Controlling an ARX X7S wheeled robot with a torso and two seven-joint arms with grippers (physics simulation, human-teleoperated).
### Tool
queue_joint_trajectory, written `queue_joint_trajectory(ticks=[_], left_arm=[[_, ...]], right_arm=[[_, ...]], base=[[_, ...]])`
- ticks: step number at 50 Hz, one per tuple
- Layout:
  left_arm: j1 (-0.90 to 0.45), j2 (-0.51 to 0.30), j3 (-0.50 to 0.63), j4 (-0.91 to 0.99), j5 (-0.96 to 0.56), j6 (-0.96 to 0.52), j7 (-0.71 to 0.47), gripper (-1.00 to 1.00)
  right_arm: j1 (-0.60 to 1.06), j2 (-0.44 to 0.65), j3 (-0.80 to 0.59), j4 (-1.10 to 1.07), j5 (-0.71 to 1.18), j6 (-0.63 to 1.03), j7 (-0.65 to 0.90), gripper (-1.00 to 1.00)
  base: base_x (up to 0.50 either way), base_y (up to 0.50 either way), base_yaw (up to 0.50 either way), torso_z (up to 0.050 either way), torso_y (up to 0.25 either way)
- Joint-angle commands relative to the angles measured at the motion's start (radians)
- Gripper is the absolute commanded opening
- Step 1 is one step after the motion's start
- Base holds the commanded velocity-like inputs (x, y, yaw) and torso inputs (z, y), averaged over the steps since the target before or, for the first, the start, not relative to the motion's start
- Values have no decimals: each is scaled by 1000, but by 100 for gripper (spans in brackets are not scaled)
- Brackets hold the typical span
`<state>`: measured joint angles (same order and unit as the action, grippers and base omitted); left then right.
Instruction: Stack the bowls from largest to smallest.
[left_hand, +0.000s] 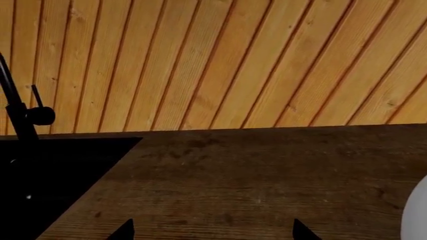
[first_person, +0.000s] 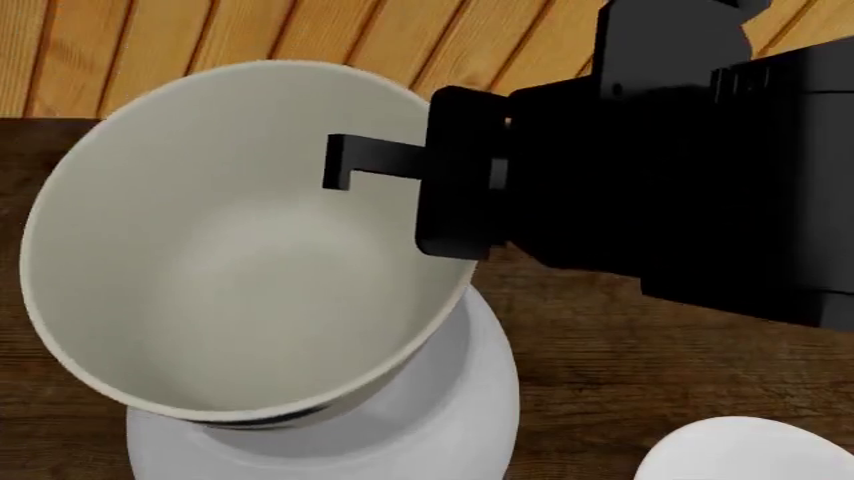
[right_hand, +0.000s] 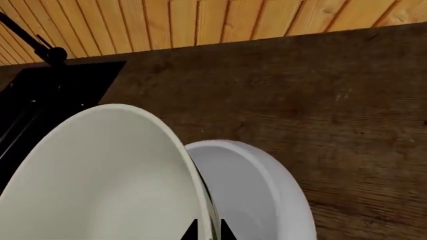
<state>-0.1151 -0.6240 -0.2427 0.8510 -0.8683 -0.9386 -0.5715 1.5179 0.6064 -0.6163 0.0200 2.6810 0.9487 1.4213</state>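
Note:
My right gripper (right_hand: 207, 231) is shut on the rim of the medium cream bowl (right_hand: 100, 180), one fingertip inside the wall and one outside. The head view shows this bowl (first_person: 240, 260) tilted and held over the large white bowl (first_person: 454, 420), which stands on the wooden counter; I cannot tell whether they touch. The right gripper (first_person: 350, 165) reaches in from the right. In the right wrist view the large white bowl (right_hand: 257, 192) lies just beyond the cream one. A small white bowl (first_person: 747, 455) peeks in at the lower right. My left gripper (left_hand: 213, 231) is open over bare counter.
A black sink (left_hand: 53, 175) with a black faucet (left_hand: 20, 110) is set into the dark wooden counter (left_hand: 267, 175) at the left. A wood-panel wall (left_hand: 220, 60) backs the counter. A white bowl's curved side (left_hand: 417, 212) shows at the left wrist view's edge.

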Motion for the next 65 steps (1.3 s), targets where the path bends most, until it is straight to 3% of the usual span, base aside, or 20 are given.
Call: queue_joint_trajectory(ticks=[1,52,53,65], left_arm=[[3,5,-15,-2,-19,7,24,100],[24,-14,-17,-11,-16,40,29,100],[21,-12,-15,-12,-16,39,27,100],[10,-11,3,-13,-15,36,19,100]], right_arm=[[-26,12,16,84,-94,33,-89,-100],[-183,11,-29,0,-181,2,-156,-100],[-177,12,-29,7,-186,5,-157,100],[-164,19,-21,10,-226,2,-173,100]], base=[[0,0,0,0,0],[0,0,0,0,0],[0,0,0,0,0],[0,0,0,0,0]])
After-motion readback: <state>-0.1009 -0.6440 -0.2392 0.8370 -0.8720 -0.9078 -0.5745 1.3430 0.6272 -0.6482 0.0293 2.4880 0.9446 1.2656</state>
